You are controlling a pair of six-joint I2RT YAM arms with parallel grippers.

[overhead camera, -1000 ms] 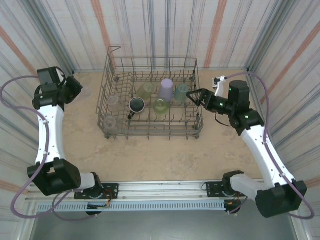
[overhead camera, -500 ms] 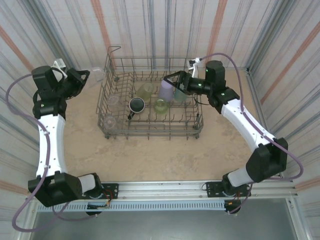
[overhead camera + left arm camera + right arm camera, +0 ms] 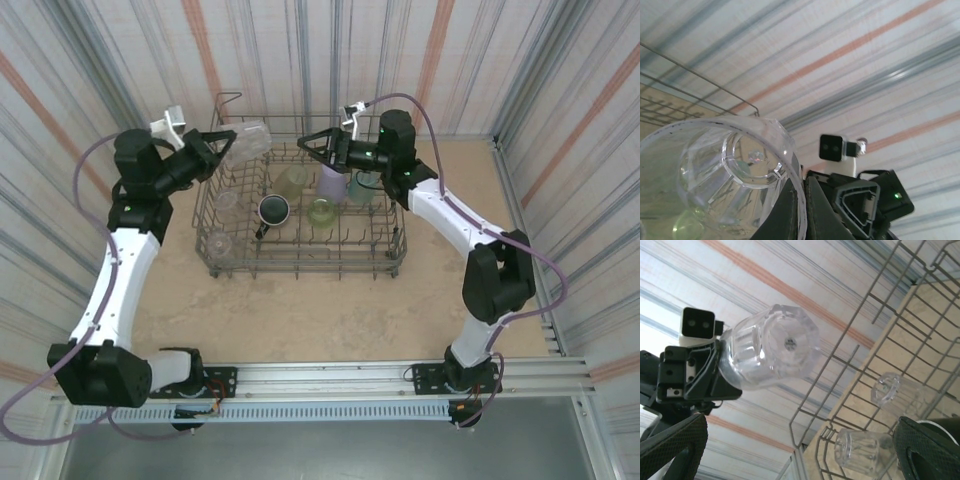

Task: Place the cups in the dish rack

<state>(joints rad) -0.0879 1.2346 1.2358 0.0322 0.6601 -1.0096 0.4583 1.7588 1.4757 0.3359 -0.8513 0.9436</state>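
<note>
My left gripper [image 3: 222,140] is shut on the rim of a clear cup [image 3: 251,139], held in the air on its side above the back left corner of the dish rack [image 3: 386,262]. In the left wrist view the fingers [image 3: 788,212] pinch the wall of that cup [image 3: 710,175]. My right gripper [image 3: 308,143] stands open over the rack's back edge, facing the held cup [image 3: 775,347] with a gap between them. Inside the rack sit a lavender cup [image 3: 333,180], an olive-yellow one [image 3: 292,180], a green one [image 3: 321,212], a teal one [image 3: 362,185], a dark mug [image 3: 273,210] and two clear cups [image 3: 228,200] [image 3: 215,240].
The rack's tall wire sides [image 3: 850,365] rise just below both grippers. Striped walls [image 3: 480,60] close in the back and both sides. Bare sandy table [image 3: 300,310] lies in front of the rack.
My left arm has swung right and up, carrying the clear cup over the rack's back left corner. My right arm has moved left along the rack's back, toward that cup, still open.
</note>
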